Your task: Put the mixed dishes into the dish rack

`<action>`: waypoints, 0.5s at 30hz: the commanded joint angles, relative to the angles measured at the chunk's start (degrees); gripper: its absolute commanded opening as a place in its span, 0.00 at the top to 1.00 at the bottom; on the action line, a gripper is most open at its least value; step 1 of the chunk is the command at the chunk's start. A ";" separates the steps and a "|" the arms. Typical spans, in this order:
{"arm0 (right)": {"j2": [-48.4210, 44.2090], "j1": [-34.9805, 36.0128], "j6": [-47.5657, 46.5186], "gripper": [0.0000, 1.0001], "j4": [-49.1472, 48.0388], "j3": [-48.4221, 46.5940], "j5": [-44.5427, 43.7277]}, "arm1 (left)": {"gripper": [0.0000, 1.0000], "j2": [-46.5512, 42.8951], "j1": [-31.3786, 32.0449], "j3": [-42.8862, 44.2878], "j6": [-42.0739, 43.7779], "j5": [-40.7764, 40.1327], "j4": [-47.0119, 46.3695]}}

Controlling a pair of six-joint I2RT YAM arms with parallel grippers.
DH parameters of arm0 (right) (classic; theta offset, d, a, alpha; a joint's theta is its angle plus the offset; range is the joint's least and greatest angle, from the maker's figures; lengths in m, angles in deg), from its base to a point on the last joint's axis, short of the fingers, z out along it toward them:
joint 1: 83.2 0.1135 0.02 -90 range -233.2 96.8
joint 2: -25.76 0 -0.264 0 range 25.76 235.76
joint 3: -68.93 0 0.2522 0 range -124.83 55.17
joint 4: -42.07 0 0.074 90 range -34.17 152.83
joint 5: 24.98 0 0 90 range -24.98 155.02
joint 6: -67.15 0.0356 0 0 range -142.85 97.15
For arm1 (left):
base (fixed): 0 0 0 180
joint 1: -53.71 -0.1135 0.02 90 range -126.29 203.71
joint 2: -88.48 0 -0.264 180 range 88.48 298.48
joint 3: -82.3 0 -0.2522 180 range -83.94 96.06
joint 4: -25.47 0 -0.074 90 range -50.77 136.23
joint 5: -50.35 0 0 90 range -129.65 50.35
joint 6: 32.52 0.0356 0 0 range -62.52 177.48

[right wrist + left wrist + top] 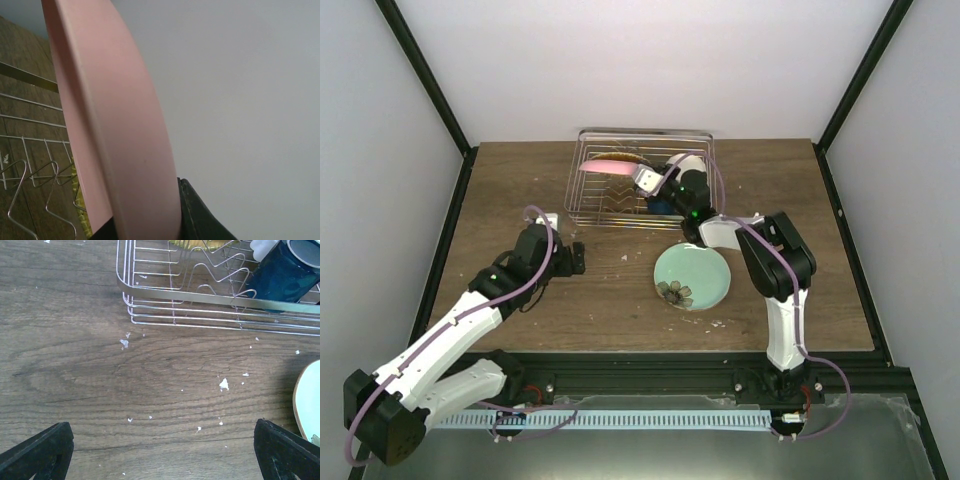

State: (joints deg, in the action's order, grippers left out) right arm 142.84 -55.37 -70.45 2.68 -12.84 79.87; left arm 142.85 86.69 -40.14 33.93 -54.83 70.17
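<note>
The silver wire dish rack point(590, 205) stands at the back middle of the table. My right gripper point(638, 176) is shut on the pink plate point(608, 165) and holds it tilted over the rack; in the right wrist view the pink plate point(110, 130) fills the frame between the fingers point(200, 215). A yellow-lime plate point(625, 157) is in the rack behind it, its edge also in the right wrist view point(75, 180). The dark blue mug point(282, 277) sits in the rack's right part. The mint-green plate point(691, 277) lies flat on the table. My left gripper point(165, 450) is open and empty over bare wood. The white bowl is in the rack's right part, partly hidden by my right gripper.
White crumbs point(224, 384) dot the wood in front of the rack point(200, 297). The mint-green plate's rim point(307, 400) shows at the right edge of the left wrist view. Black frame posts point(455, 190) border the table on both sides.
</note>
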 commanded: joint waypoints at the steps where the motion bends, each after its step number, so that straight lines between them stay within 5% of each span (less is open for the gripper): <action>1: -1.04 -1.26 0.75 0.99 3.85 -2.64 -2.55 | 0.00 -0.15 -0.30 -0.28 0.44 0.94 -0.70; 10: -1.95 -3.48 0.32 0.99 7.77 -2.58 0.28 | 0.00 -0.58 -0.34 -0.50 0.25 1.16 -0.53; 15: -1.76 -4.01 0.66 0.81 8.97 -3.21 0.30 | 0.00 -0.03 -0.29 -0.42 0.10 1.38 -0.79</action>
State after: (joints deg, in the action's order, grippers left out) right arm 142.47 -57.51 -69.46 10.36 -13.47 82.83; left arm 142.85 86.69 -40.14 33.91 -54.24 70.17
